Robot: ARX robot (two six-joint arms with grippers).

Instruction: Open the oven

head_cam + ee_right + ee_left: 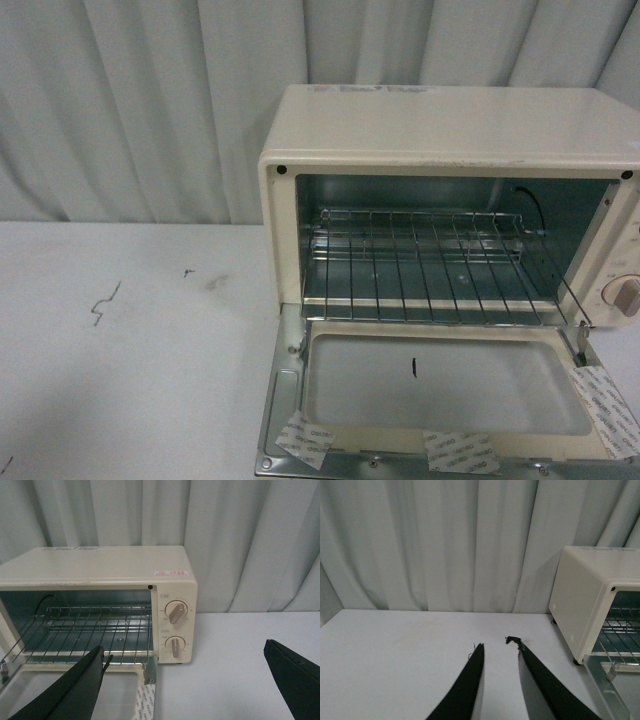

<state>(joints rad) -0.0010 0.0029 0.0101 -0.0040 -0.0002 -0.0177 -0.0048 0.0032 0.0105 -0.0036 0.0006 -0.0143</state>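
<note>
- Oven [450, 150] in the front view: a cream-white box standing on the white table [130, 340] toward the right side, in front of a pale pleated curtain [130, 100].
- Its door [440, 400] lies folded all the way down toward the camera, glass pane facing up, so the cavity is exposed.
- A wire rack [420, 260] sits level inside the cavity; one beige knob [626, 296] shows at the oven's right edge.
- Pieces of white printed tape [304, 440] stick to the door's near rim and right corner.
- Dark scuff marks [105, 303] lie on the table left of the oven. Neither arm shows in this view.
- Left wrist view: the left gripper [497, 647] hovers over bare table, well to the side of the oven, whose side wall and front corner show at the edge of the picture. The two dark fingers [465, 685] stand slightly parted with nothing between them and touch nothing.
- Right wrist view: the right gripper [185, 652] faces the oven front with its fingers [75, 685] spread wide and empty, one finger in front of the lowered door, the other over bare table beside the oven.
- Two knobs [176, 613], one above the other, sit on the control panel, with a red-and-white sticker [170, 573] on the top above them.
</note>
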